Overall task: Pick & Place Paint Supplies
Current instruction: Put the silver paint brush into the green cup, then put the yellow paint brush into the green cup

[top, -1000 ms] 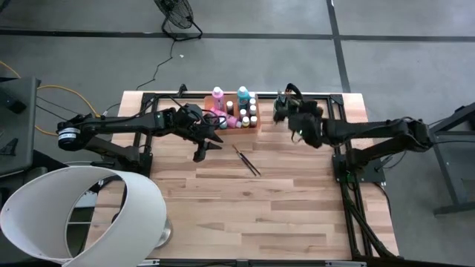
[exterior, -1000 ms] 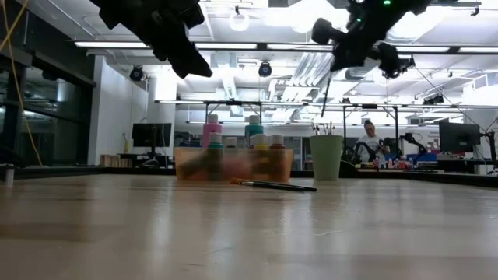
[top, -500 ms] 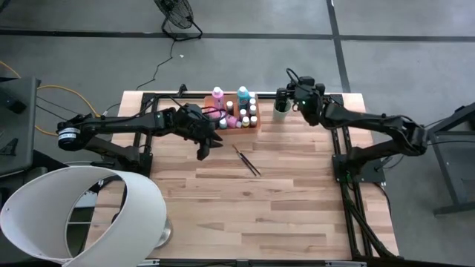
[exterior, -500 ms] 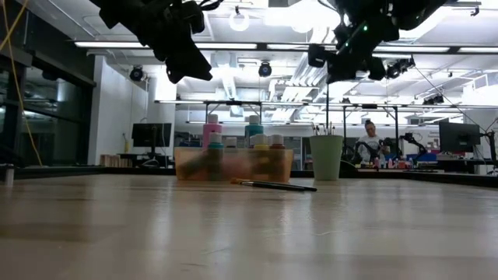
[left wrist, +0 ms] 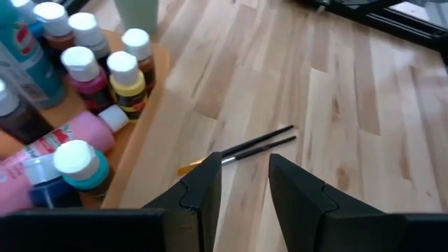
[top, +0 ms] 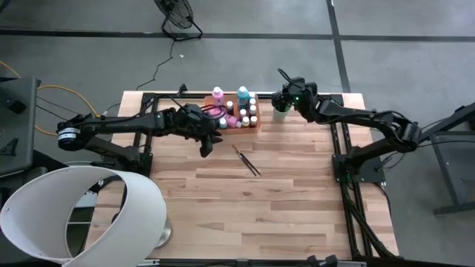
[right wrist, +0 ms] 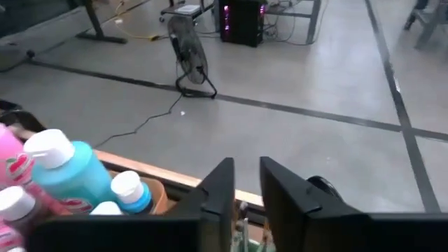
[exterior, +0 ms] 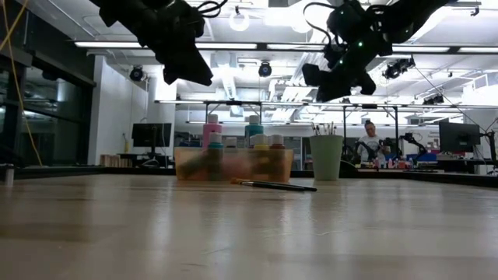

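Note:
An orange tray [top: 215,119] at the table's far edge holds several paint bottles [top: 239,110] with white caps; in it a pink bottle [left wrist: 59,143] lies on its side. Right of the tray stands a light green cup [top: 280,113] with brushes upright in it [exterior: 323,129]. Two dark paintbrushes [top: 246,160] lie flat on the wood in front of the tray. My left gripper [top: 206,147] hangs open above the table at the tray's near side, with the two brushes [left wrist: 259,143] beyond its fingers. My right gripper [exterior: 320,80] hovers over the cup, fingers a narrow gap apart, brush tips [right wrist: 242,208] below.
A black frame rail [top: 340,148] runs along the table's right side and far edge. A big white lampshade [top: 82,215] overlaps the near left corner. A fan [right wrist: 189,59] stands on the floor beyond the table. Bare wood [top: 260,208] covers the near half.
My right gripper has swung from over the cup's near side toward the table's far edge, ending above the cup, and has rolled about its own line. My left gripper has stayed in place and rolled its fingers. The two brushes on the table have not moved.

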